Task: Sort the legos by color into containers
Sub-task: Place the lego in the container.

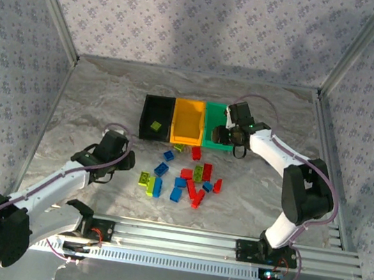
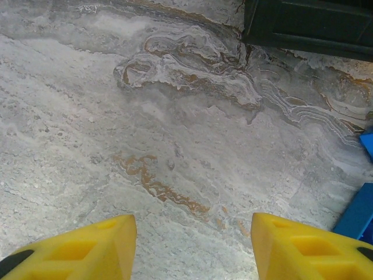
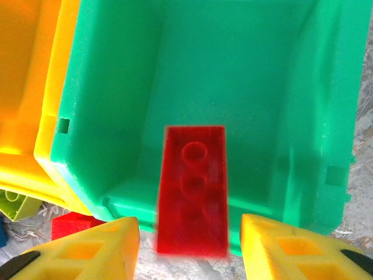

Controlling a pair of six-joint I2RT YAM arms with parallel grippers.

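My right gripper hangs over the green bin with its fingers spread. A red brick sits blurred between them with a gap on each side, touching neither. I read that as released, with the brick dropping toward the bin floor rather than resting on it. I see no other brick in the part of that bin my wrist view covers.

My left gripper is also spread, with nothing between its fingers. It sits over bare table, just left of the pile and near the black bin.

For progress, the overhead view shows 1 lime brick lying in the black bin. I can make out nothing inside the orange-yellow bin. So I count 1 brick sorted and 1 on its way, which I judge to be an early stage.

The loose legos, roughly 15 in red, blue and lime, are scattered on the table in front of the 3 bins. 1 red and 1 lime lie close to the bin fronts.

By the pairing so far, I expect lime goes in black, red in green, and blue in orange-yellow. No blue is sorted yet.
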